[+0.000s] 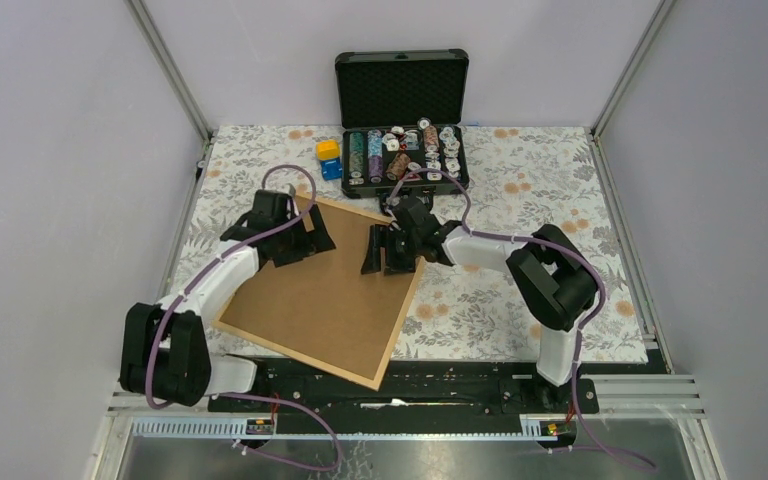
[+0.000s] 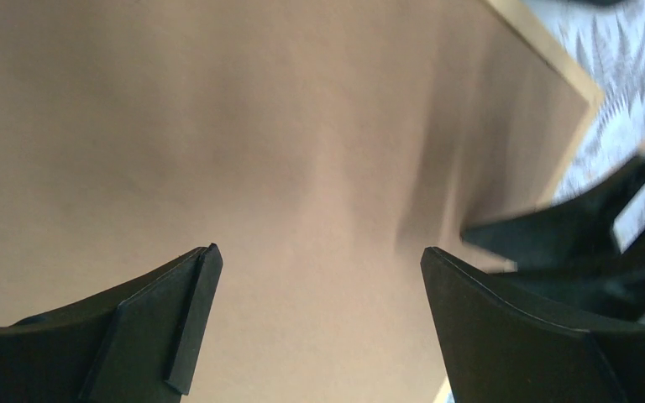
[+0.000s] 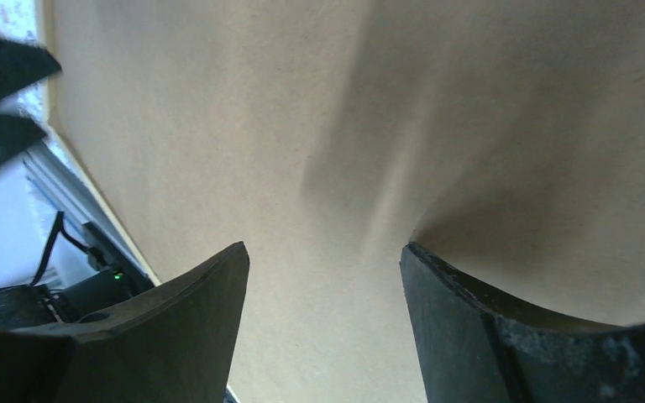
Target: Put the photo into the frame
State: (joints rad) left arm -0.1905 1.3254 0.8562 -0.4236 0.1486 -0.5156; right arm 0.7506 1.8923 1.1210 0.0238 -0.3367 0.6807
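The frame (image 1: 403,318) is lying flat on the table (image 1: 520,300), with the brown backing board (image 1: 315,300) facing up. The left gripper (image 2: 319,260) is being held over its far left corner, jaws wide apart, gripping nothing. The right gripper (image 3: 323,252) is being held over the far right edge, jaws apart and empty. The board is lying beneath both pairs of jaws, not between them.

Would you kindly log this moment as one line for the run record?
frame: flat, backing uppermost | photo: not visible | left gripper: open over backing | right gripper: open over backing
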